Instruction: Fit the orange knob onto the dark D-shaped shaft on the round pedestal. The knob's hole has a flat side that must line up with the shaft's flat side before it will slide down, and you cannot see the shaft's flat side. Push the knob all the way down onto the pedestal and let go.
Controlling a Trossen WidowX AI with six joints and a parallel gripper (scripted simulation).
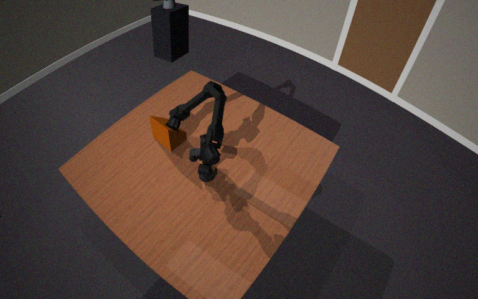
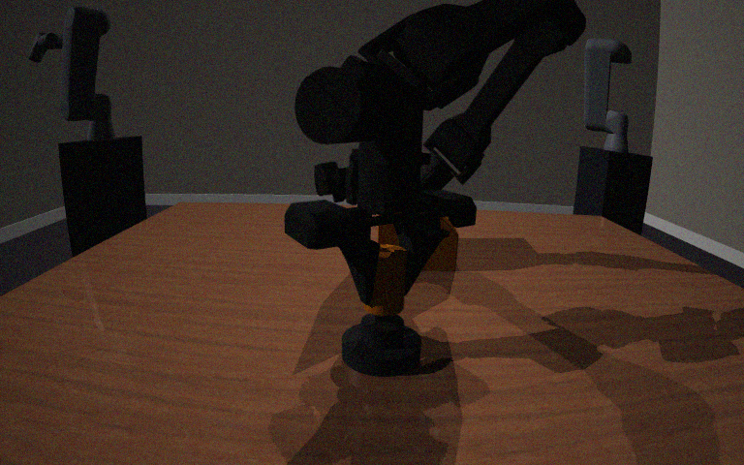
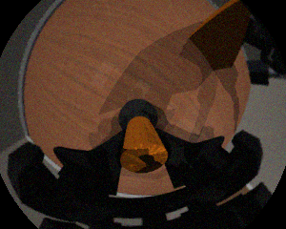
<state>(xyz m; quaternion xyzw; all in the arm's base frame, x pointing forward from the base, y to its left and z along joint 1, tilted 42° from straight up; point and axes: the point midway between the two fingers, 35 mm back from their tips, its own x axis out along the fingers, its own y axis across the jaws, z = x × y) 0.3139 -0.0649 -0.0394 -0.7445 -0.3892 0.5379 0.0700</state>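
Note:
The orange knob [image 2: 389,282] [image 3: 143,138] is upright between the two fingertips of my gripper [image 2: 387,291] [image 3: 139,132], which is shut on it. The dark round pedestal [image 2: 381,351] [image 3: 137,107] stands on the table directly below the knob. In the exterior view the knob's lower end is just above the raised dark part in the middle of the pedestal, only a little above the pedestal's wide base. Whether the shaft's tip is inside the hole cannot be seen, and the flat sides are hidden. In the top view the arm hides the knob.
An orange block [image 1: 162,133] [image 3: 221,40] stands at the arm's base on the wooden table [image 1: 141,207] [image 2: 134,345]. Dark stands [image 1: 169,33] [image 2: 102,190] carrying grey arms are beyond the table. Shadows of the arm fall across the table.

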